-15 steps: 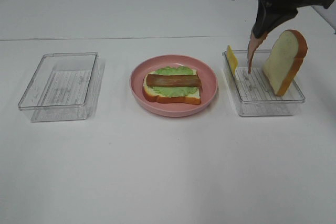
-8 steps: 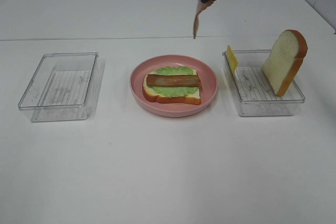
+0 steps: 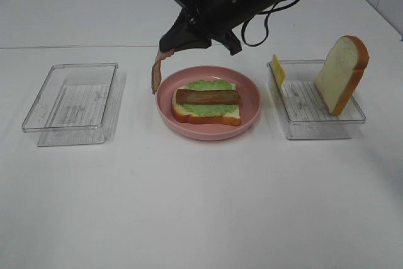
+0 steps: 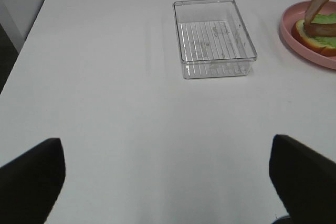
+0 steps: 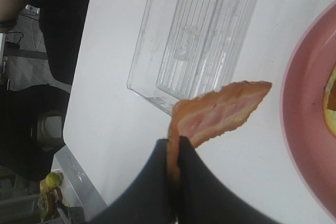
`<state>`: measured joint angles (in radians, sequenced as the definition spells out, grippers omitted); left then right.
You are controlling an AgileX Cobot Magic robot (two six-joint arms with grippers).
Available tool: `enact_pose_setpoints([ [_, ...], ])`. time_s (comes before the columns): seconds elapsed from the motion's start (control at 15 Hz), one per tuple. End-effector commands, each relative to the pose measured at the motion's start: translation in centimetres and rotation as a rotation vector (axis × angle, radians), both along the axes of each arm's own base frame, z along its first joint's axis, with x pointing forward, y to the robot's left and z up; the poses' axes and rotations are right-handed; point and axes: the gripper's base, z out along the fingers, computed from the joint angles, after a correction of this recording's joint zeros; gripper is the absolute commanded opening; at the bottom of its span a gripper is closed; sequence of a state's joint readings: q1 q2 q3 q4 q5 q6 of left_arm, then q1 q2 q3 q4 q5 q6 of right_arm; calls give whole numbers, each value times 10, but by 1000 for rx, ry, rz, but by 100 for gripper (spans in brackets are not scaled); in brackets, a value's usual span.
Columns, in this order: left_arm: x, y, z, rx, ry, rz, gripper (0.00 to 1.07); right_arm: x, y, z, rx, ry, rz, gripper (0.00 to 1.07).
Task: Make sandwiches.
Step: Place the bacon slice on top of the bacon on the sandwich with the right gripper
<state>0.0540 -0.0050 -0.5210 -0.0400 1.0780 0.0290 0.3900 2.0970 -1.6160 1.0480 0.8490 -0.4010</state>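
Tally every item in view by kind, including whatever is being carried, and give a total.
Bread slices: 2 (on plate, upright in tray)
Lettuce leaf: 1
Bacon strips: 2 (on sandwich, carried in the air)
Cheese square: 1
Pink plate: 1
Clear trays: 2
Total: 9

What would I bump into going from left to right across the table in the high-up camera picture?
See-through tray → dangling bacon strip → pink plate holding the half-made sandwich → yellow cheese → bread slice, the last two standing in a second see-through tray.
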Motion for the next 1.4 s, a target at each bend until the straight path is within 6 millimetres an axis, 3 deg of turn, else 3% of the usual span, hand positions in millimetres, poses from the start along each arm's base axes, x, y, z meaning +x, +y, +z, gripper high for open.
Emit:
enact_pose_setpoints([
  [0.07,-3,0,0,-5,-25,-3,98,18,8,-23,-10,-8,16,0],
  [0.33,-3,0,0,-5,-25,-3,98,26,4,-37,-115,-12,35,0],
  [0.4,-3,0,0,-5,-25,-3,98,31,-12,-46,-239,-12,24,0],
  [0.67,-3,0,0,-4,-25,-2,98,37,-38,-54,-418,-11,-26,0],
  [0.93,-3,0,0,-4,-25,-2,98,39,-47,-60,-535,-22,-37,0],
  [1.2,-3,0,0,-4,-25,-2,98,41,-46,-60,-530,-36,-48,0],
  [1.27,-3,0,0,-4,-25,-2,98,41,-46,-60,-530,-37,-46,6],
  [1.33,-3,0,0,-4,-25,-2,98,41,-46,-60,-530,-39,-46,22],
  [1.4,-3,0,0,-4,-25,-2,98,41,-46,-59,-529,-37,-49,47],
])
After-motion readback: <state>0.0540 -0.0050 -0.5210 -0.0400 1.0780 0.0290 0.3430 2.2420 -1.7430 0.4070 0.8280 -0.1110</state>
